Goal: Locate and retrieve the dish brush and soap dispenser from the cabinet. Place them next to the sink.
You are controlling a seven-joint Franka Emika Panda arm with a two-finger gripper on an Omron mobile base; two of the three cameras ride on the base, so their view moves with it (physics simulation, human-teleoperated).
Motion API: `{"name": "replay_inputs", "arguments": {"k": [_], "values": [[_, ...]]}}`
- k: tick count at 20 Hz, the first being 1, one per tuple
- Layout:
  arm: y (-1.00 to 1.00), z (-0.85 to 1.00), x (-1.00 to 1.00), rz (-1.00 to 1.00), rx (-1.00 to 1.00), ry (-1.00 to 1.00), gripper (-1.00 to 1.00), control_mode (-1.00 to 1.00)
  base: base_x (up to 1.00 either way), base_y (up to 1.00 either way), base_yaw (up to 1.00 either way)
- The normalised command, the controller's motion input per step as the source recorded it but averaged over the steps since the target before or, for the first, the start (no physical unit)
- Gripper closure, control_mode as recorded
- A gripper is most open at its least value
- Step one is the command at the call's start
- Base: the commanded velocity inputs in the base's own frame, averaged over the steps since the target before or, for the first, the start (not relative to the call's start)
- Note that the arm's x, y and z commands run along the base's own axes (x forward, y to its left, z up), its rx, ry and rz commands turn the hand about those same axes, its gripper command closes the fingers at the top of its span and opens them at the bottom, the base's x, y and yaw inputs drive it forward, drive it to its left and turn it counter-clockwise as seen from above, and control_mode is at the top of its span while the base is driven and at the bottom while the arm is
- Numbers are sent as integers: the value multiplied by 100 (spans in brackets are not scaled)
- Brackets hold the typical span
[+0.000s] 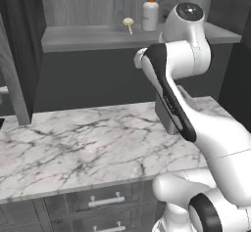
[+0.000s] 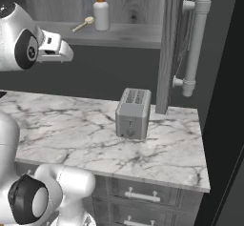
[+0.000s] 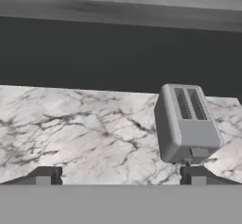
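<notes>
The dish brush (image 2: 84, 25) lies on the grey shelf (image 2: 124, 35) of the open cabinet (image 1: 88, 1), just left of the upright soap dispenser (image 2: 100, 12), near it but apart. Its long axis runs diagonally, pale round head toward the bottle, handle trailing left and nearer. Below the shelf a dark back wall drops to a white marble counter (image 2: 86, 134) with grey drawers (image 2: 143, 194) under its front edge. A grey toaster (image 2: 133, 113) stands on the counter to the right, beside the cabinet door (image 2: 169, 44) with its pale bar handle (image 2: 196, 39). The gripper (image 3: 120, 175) hangs above the counter with fingers (image 3: 45, 176) spread wide, holding nothing, toaster just beyond its right tip.
</notes>
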Motion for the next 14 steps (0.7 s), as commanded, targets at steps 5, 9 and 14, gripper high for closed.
{"name": "replay_inputs", "arguments": {"k": [5,9,14], "values": [[4,36,3,-4,-2,-16,-100,-100,0,0,0],[0,35,8,-6,0,-18,-100,-100,0,0,0],[7,31,20,-8,0,-23,-100,-100,0,0,0]]}}
